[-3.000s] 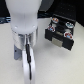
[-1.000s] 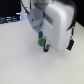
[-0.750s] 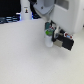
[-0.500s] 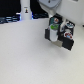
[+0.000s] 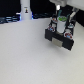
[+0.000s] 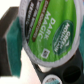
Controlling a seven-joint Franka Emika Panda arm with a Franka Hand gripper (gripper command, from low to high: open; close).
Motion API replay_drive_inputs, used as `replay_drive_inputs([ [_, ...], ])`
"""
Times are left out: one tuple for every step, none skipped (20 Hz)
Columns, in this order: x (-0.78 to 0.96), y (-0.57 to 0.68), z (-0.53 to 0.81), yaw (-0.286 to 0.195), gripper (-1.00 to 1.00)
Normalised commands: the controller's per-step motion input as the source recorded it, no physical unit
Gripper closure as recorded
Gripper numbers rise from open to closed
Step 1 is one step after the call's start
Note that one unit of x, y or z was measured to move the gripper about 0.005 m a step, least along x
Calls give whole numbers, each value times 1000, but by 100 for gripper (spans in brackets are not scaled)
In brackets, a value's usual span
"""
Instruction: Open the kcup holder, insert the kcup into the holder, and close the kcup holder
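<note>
The black kcup holder (image 5: pixel 60 36) stands on the white table at the exterior view's right, its drawer out with rows of pods showing. My gripper (image 5: pixel 61 22) hangs right over the drawer, shut on the green kcup (image 5: pixel 61 18). In the wrist view the kcup (image 6: pixel 47 30) fills most of the picture, its green lid facing the camera. A teal finger pad (image 6: pixel 12 50) presses its side. The black holder (image 6: pixel 10 24) lies behind it, with a pale-topped pod (image 6: pixel 50 78) just beyond the kcup.
A tall white post stands at the back on the exterior view's left. Dark equipment runs along the back edge (image 5: pixel 10 19). The white table top (image 5: pixel 25 55) spreads in front of the holder.
My gripper has carried the green kcup toward the exterior view's right and farther back, from over the bare table to over the open drawer of the holder.
</note>
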Motion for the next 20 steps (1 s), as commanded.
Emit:
replay_drive_inputs([
  [-346, 492, 24, 106, 100],
  [-338, 478, 34, 103, 100],
  [-336, 447, 38, 110, 100],
  [-356, 416, 30, 114, 100],
  [-351, 436, 35, 107, 100],
  [-371, 437, 59, 104, 100],
  [-397, 413, 29, 102, 100],
  [-345, 458, 43, 111, 100],
  [-322, 461, 47, 110, 100],
  [-355, 436, 29, 109, 100],
  [-361, 414, 11, 114, 100],
  [-292, 374, -14, 133, 100],
  [-346, 239, -31, 130, 100],
  [-288, 119, -135, 110, 100],
  [-287, 128, -156, 122, 100],
  [-254, 131, -169, 112, 100],
  [-276, 145, -171, 118, 100],
  [-265, 69, -217, 106, 100],
  [-250, 145, -179, 110, 100],
  [-270, 175, -173, 120, 100],
])
